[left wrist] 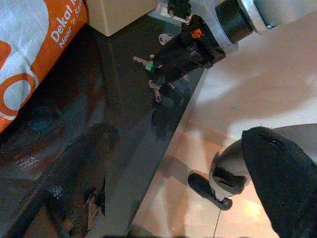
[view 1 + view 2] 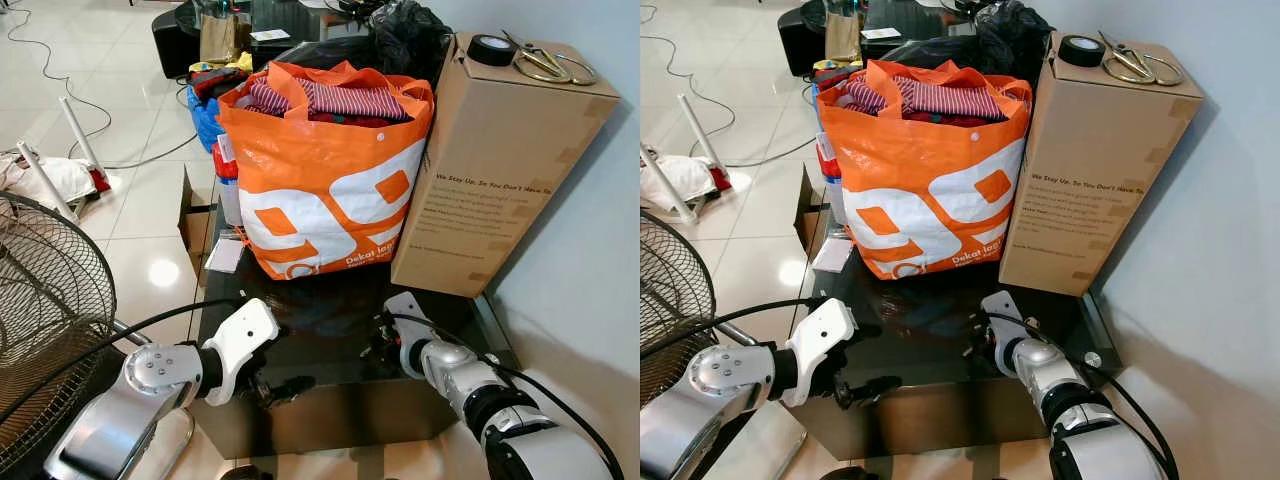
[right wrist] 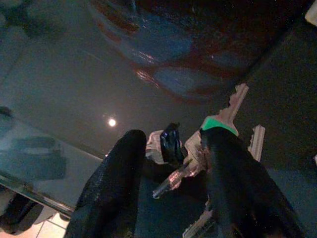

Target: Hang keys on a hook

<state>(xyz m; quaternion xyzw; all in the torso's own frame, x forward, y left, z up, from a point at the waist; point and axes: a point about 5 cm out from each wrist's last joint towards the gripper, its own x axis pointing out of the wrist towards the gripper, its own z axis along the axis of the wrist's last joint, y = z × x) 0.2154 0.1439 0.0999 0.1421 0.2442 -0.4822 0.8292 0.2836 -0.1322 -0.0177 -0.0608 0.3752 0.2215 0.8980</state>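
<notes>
1. An orange bag [image 2: 325, 180] stuffed with clothes is standing beside a tall cardboard box [image 2: 495, 160] at the back of the table, and a tape roll [image 2: 491, 48] and scissors [image 2: 545, 63] are lying on the box.
2. The right gripper [image 3: 171, 163] is reaching down with its fingers spread around the keys [image 3: 220, 130], which are lying on the glass near the table's front edge.
3. The left gripper [image 2: 285, 388] is hovering at the front edge; I cannot tell its fingers' spread.
4. The black glass table [image 2: 330, 330] is sitting on pale floor tiles [image 2: 130, 110], with a fan grille [image 2: 45, 300] to the left.
</notes>
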